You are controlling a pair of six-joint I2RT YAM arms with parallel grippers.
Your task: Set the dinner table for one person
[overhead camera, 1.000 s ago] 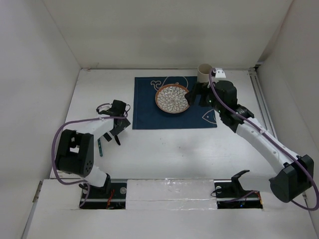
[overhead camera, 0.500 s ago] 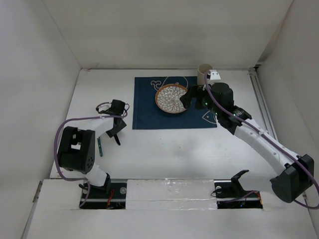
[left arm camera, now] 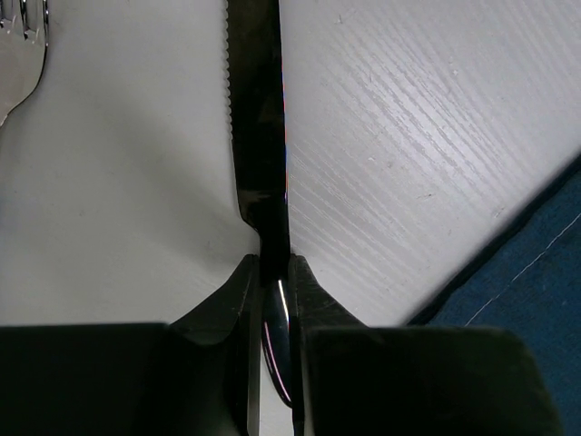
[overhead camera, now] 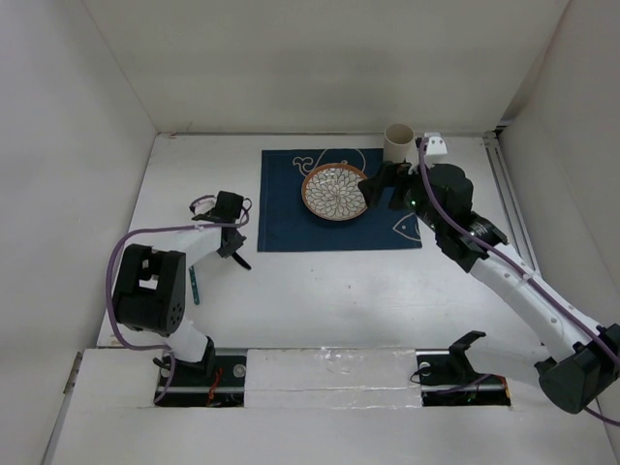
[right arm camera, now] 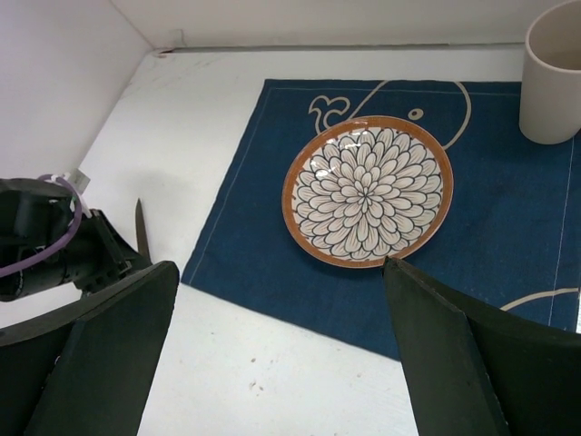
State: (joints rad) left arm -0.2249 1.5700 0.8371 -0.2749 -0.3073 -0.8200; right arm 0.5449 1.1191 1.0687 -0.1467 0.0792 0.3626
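My left gripper (left arm camera: pixel 272 265) is shut on the handle end of a dark knife (left arm camera: pixel 259 136) with a serrated blade, which points away over the white dinner table (overhead camera: pixel 339 291). In the top view the left gripper (overhead camera: pixel 232 246) sits just left of the navy placemat (overhead camera: pixel 291 228). A patterned plate (overhead camera: pixel 335 191) with an orange rim lies on the placemat, and a cream cup (overhead camera: pixel 399 142) stands at its far right corner. My right gripper (overhead camera: pixel 380 187) hangs open beside the plate's right edge, with nothing between its fingers (right arm camera: pixel 436 354).
Fork tines (left arm camera: pixel 23 36) lie on the table left of the knife blade. A teal-handled utensil (overhead camera: pixel 194 286) rests by the left arm. White walls close in the table on the left, far and right sides. The placemat corner (left arm camera: pixel 536 272) lies right of my left gripper.
My left gripper has closed on the knife. The right arm has shifted slightly to the right, its gripper still open near the plate.
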